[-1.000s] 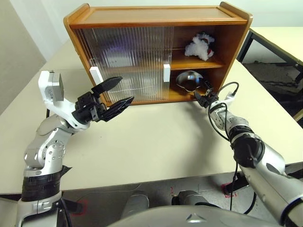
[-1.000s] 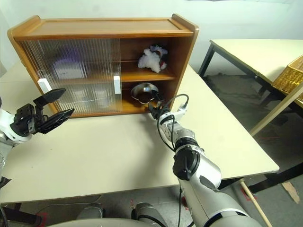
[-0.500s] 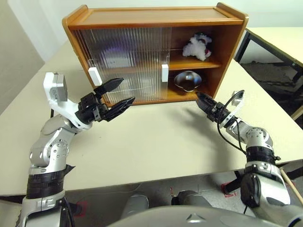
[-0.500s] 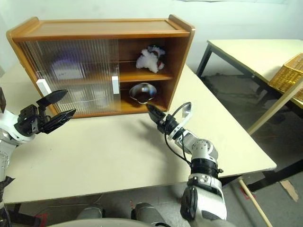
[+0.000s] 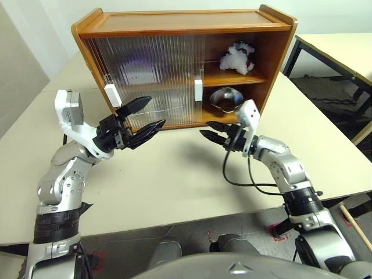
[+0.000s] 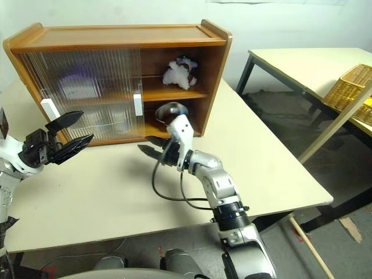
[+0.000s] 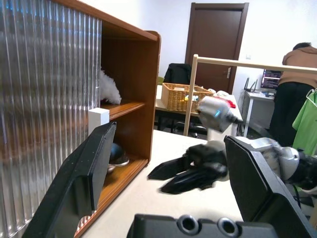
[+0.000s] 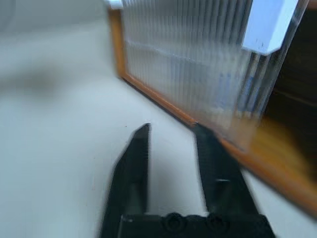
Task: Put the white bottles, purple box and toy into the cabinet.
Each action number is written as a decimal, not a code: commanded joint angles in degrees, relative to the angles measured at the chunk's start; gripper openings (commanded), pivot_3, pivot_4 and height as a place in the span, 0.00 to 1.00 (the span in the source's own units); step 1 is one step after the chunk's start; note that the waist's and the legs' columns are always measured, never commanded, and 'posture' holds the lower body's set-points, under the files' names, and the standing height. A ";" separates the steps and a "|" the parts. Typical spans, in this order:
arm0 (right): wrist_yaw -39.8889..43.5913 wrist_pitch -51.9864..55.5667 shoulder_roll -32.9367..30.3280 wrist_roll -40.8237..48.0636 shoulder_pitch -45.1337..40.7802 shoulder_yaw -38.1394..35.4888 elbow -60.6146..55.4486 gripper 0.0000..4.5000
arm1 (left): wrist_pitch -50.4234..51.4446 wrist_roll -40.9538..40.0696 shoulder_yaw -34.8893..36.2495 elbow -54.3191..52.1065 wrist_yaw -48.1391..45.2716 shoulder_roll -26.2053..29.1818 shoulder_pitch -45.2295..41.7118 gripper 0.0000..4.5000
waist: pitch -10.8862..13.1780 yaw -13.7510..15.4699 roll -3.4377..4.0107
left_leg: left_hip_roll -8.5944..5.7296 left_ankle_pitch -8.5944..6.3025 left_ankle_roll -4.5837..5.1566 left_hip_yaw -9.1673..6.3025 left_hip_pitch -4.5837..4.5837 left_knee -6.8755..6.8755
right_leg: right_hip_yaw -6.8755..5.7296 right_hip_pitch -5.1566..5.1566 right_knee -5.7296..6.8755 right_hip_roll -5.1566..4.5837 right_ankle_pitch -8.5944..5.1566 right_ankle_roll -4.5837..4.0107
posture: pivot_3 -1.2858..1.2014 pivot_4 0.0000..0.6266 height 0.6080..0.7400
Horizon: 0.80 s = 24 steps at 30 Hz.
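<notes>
The wooden cabinet (image 5: 186, 23) stands at the back of the table, and its ribbed doors cover the left and middle. On the upper shelf of the open right side lies the toy (image 5: 235, 56). A purple blur behind the left door (image 5: 142, 61) may be the purple box. The white bottles are hidden. My left gripper (image 5: 156, 110) hangs open and empty in front of the left door. My right gripper (image 5: 206, 128) hovers over the table before the middle handle (image 5: 198, 90). Its fingers (image 8: 136, 158) stand a narrow gap apart with nothing between them.
A shiny steel bowl (image 5: 225, 99) sits on the lower shelf of the open side. A second table (image 5: 337, 46) stands to the right, with a wicker basket (image 6: 349, 87) on it. A person (image 7: 297, 89) stands far behind. Bare tabletop (image 5: 174, 174) lies between my arms.
My right arm has swung away from the cabinet's open side, leftward and back toward me. Its wrist has rolled over and its fingers have narrowed. The left arm has kept still.
</notes>
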 commanded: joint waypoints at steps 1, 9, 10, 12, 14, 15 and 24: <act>-3.44 -6.49 2.56 -4.59 -2.74 2.08 4.37 0.08 | -0.20 0.42 0.34 -0.50 -0.14 0.74 0.53 1.00 | 0.00 0.23 0.01 | 0.04 0.00 0.00 -0.02 -0.11 -0.02 | -0.01 -0.13 0.00 0.00 0.03 -0.01 | 0.53 0.00 1.00; -9.47 -14.22 8.51 -9.06 -7.98 2.34 11.52 0.00 | -0.36 0.38 0.73 -0.73 -0.11 1.16 1.27 1.00 | 0.00 1.21 0.00 | 0.45 -0.03 -0.05 0.17 -0.17 -0.27 | -0.06 -0.36 -0.01 0.01 0.45 -0.13 | 0.53 0.00 1.00; -10.31 -14.85 9.25 -9.43 -8.67 2.31 12.08 0.00 | -0.44 0.40 0.73 -0.69 -0.18 1.17 1.42 1.00 | 0.00 1.23 0.00 | 0.47 -0.03 -0.05 0.18 -0.16 -0.29 | -0.05 -0.38 -0.01 0.01 0.51 -0.27 | 0.53 0.00 1.00; -12.83 -15.42 10.75 -10.30 -10.20 1.85 13.44 0.00 | -0.58 0.58 0.51 -0.66 -0.32 1.16 1.59 1.00 | 0.00 1.20 0.00 | 0.49 -0.03 -0.05 0.24 -0.17 -0.34 | -0.06 -0.46 -0.01 0.01 0.55 -0.39 | 0.53 0.00 1.00; -15.27 -15.51 11.98 -10.83 -11.56 1.03 14.64 0.00 | -0.69 0.73 0.31 -0.62 -0.49 1.18 1.61 1.00 | 0.00 1.23 0.00 | 0.51 -0.03 -0.04 0.25 -0.16 -0.36 | -0.06 -0.52 0.00 0.02 0.54 -0.41 | 0.53 0.00 1.00; -16.84 -15.96 12.61 -11.25 -12.39 0.69 15.19 0.00 | -0.72 0.76 0.26 -0.57 -0.55 1.17 1.63 1.00 | 0.00 1.25 0.00 | 0.53 -0.03 -0.04 0.23 -0.17 -0.38 | -0.07 -0.54 0.00 0.03 0.46 -0.54 | 0.53 0.00 1.00; -30.89 -13.55 17.32 -12.99 -15.14 -3.01 16.58 0.00 | -1.57 1.65 -0.38 -0.20 -1.41 1.34 2.05 1.00 | -0.03 1.26 -0.04 | 0.84 -0.02 -0.03 0.27 -0.19 -0.70 | -0.09 -0.78 0.01 0.04 0.61 -0.79 | 0.53 0.00 1.00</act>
